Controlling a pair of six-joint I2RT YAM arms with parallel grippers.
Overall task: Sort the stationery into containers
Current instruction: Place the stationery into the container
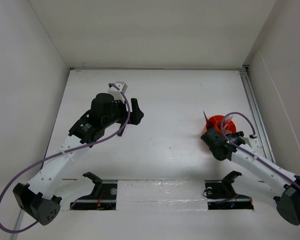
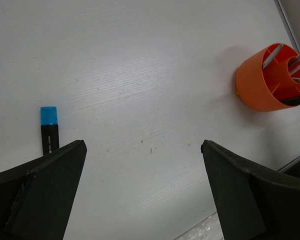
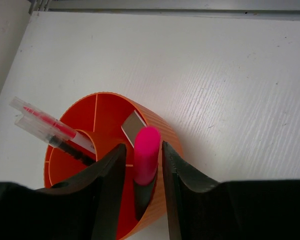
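Right pincer [image 3: 143, 146] releases pink marker [image 3: 146, 156] over cup [image 3: 157, 124].

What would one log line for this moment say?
left gripper: open, near blue marker | right gripper: opening around pink marker, over orange cup

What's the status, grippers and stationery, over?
Right gripper opening around pink marker, over orange cup. Left gripper open above table, blue marker lying beside one finger. Pens already in cup. Nothing in the way.
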